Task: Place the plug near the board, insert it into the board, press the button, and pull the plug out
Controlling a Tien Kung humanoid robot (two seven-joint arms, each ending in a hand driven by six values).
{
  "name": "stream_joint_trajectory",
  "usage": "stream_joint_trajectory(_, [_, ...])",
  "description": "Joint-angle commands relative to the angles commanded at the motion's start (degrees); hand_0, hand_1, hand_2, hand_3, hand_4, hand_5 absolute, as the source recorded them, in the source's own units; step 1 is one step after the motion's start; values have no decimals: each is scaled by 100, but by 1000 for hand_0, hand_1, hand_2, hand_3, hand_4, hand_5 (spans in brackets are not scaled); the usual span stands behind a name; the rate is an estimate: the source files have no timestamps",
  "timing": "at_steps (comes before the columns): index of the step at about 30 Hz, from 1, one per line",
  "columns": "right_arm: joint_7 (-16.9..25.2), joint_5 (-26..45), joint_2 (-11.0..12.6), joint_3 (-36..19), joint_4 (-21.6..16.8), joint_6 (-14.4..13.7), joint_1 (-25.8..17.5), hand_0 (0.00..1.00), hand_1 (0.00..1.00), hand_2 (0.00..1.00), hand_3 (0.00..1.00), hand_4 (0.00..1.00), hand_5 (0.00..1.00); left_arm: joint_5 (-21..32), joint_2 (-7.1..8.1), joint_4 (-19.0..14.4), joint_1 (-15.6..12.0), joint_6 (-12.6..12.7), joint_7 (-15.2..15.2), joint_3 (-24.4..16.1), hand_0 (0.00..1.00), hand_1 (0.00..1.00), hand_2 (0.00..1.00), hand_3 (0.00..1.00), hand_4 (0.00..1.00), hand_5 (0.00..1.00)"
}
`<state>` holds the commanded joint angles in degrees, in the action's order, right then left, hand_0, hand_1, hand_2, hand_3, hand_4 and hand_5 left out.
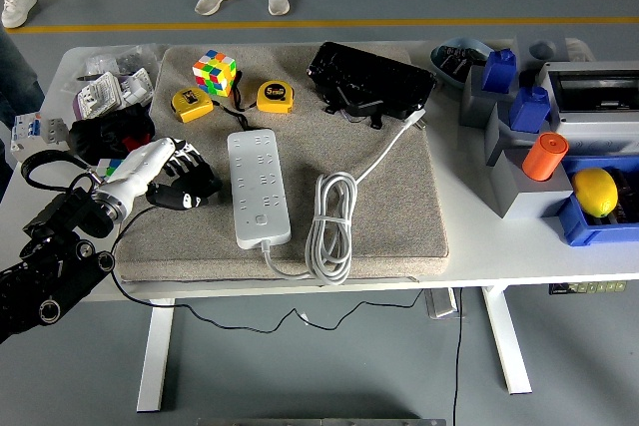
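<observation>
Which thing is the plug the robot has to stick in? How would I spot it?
Find the big beige mat covering the middle of the table. On it lies a long white power strip, with a coiled white cable beside it. Follow that cable up toward the black bag: the plug is the small white tip at its loose end, plugged into nothing.

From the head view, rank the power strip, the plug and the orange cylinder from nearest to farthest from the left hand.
1. Power strip, just right of the left hand.
2. Plug, at the mat's far right.
3. Orange cylinder, among the right-side bins.
</observation>
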<state>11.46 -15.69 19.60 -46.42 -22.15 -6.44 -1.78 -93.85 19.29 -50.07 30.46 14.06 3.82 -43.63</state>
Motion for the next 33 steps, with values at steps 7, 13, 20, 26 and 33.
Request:
stream_joint_trajectory(7, [7,-2,-1,3,0,-5,0,716,721,735,660,998,645,5,-9,34,8,96,42,67,441,434,484,545,878,2])
stream_joint_trajectory(13, [14,6,-3,-5,5,-6,2,716,721,735,660,998,644,82,9,-30,13,92,60,36,427,432,476,543,884,2])
stream_joint_trajectory(20, [15,3,-5,-9,1,-3,2,716,722,735,657,998,642,150,60,-163,11,-206,-121,-85,419,423,467,540,883,2])
stream_joint_trajectory(26, [15,6,-6,-3,3,-2,2,716,721,735,656,998,641,257,198,-342,68,-387,-220,-80,405,420,461,537,894,2])
stream_joint_trajectory(33, [17,14,7,5,3,0,18,716,721,735,655,998,640,252,390,-744,141,-415,-222,-145,405,419,460,537,898,2])
